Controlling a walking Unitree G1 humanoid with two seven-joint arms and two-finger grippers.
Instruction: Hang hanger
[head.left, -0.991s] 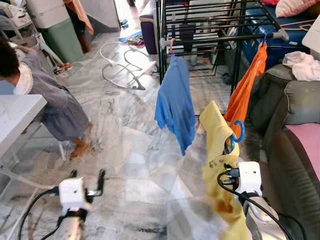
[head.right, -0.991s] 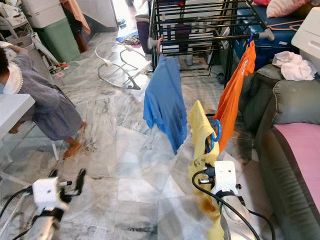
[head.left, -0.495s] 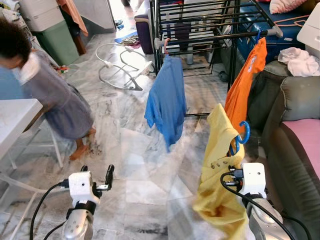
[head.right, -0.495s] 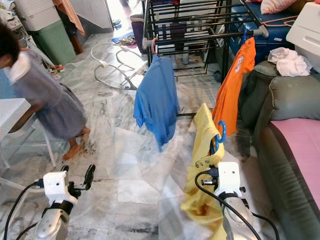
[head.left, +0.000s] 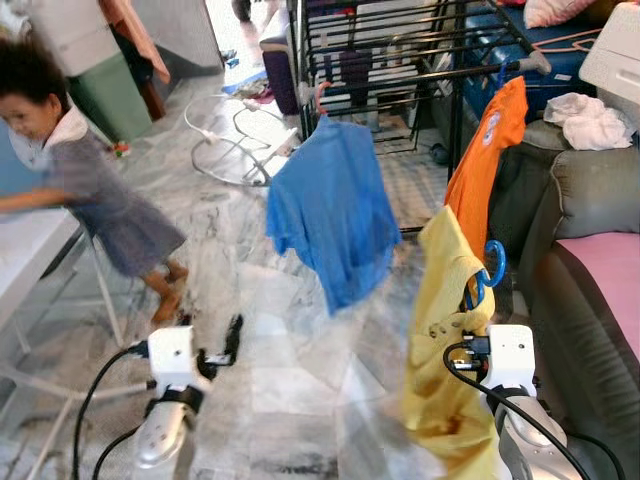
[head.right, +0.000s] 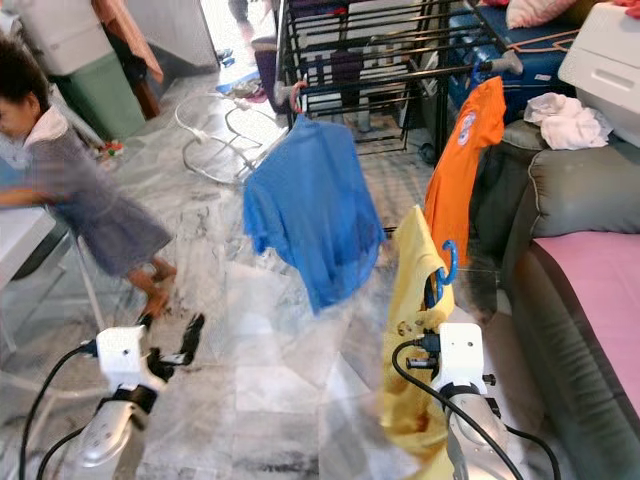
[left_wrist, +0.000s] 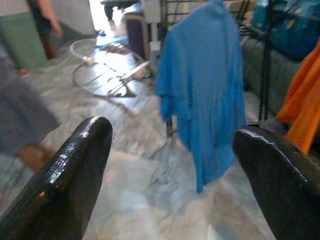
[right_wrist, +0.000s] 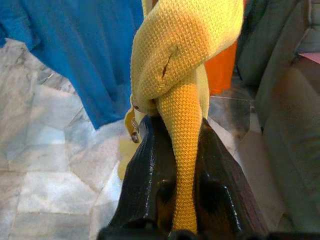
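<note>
The right tool (head.left: 477, 342) is pressed together on a yellow knitted garment (head.left: 448, 330) that drapes over a blue plastic hanger (head.left: 488, 272); in the right wrist view the knit (right_wrist: 182, 65) is bunched between the two black fingers (right_wrist: 150, 165), with the hanger's hook curling up just above the tool in the head views. The load sits at about five o'clock in the left eye view, just beside the hanging orange shirt (head.left: 485, 150) and below the black metal drying rack (head.left: 420, 55).

The garment looks light, soft and floppy, so it will likely swing and could slide off the hanger if tilted. The hanger itself seems stiff and thin. The safest hold appears to be at the neck, where cloth and hanger meet, leaving the hook free to catch a rail.

The left tool (head.left: 225, 345) hovers spread and empty at seven o'clock, above the marble floor (head.left: 290, 370). A blue shirt (head.left: 335, 215) hangs from the rack; a person in a grey dress (head.left: 110, 205) stands at nine o'clock.
</note>
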